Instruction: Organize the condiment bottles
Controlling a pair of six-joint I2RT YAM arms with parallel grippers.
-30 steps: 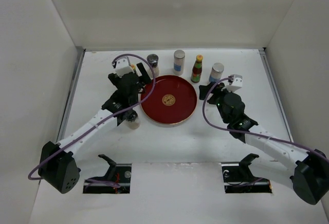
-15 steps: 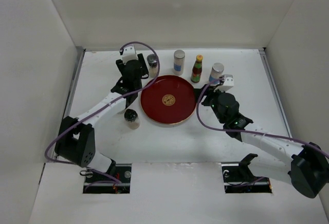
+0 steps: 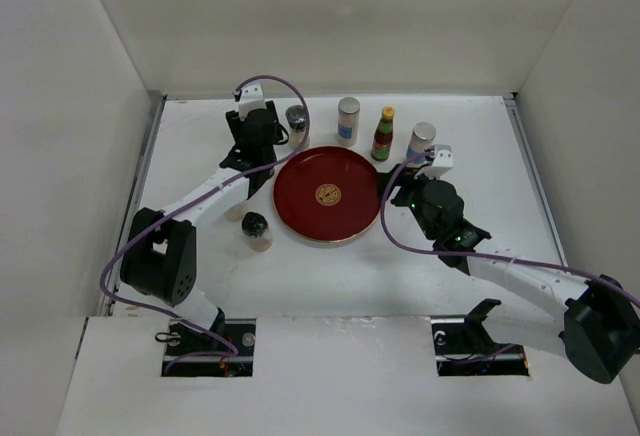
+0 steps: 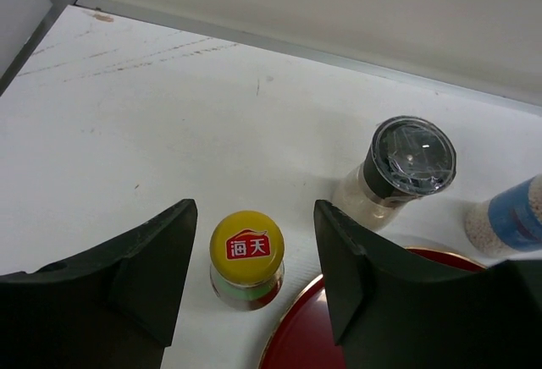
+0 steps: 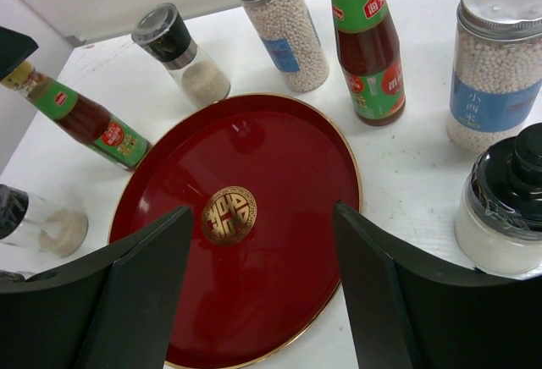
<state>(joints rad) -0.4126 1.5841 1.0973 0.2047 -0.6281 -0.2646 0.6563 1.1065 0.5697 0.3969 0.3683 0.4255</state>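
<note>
Our left pincer point(image 4: 254, 221) is about half open and closing, one dark finger on each side of a yellow-capped sauce bottle point(image 4: 246, 249). White table point(image 3: 300, 296) shows between the cap and each finger, so it has hold of nothing. That bottle stands on the table just off the far left rim of the round red tray point(image 4: 292, 339). To its right, a little farther back, is a dark-lidded jar point(image 4: 405, 159), and right of that a blue-banded shaker point(image 4: 506, 221). The far row goes on to the right with a second sauce bottle point(image 3: 383, 134) and a second shaker point(image 3: 422, 139), both close behind the tray's far right rim. Our right pincer point(image 5: 261, 217) is spread wider and grips nothing. It hangs over the right side of the tray, and the gold emblem point(image 5: 229, 214) shows between its fingers. Just off the tray's right rim, beside that pincer's right finger, stands a second jar point(image 5: 506, 204), on the near side of the second shaker. We cannot tell whether those two touch. A third jar point(image 3: 257, 229) stands beside a fourth on the table, off the tray's near left rim and apart from it. All eight bottles are upright on the table around the tray.
</note>
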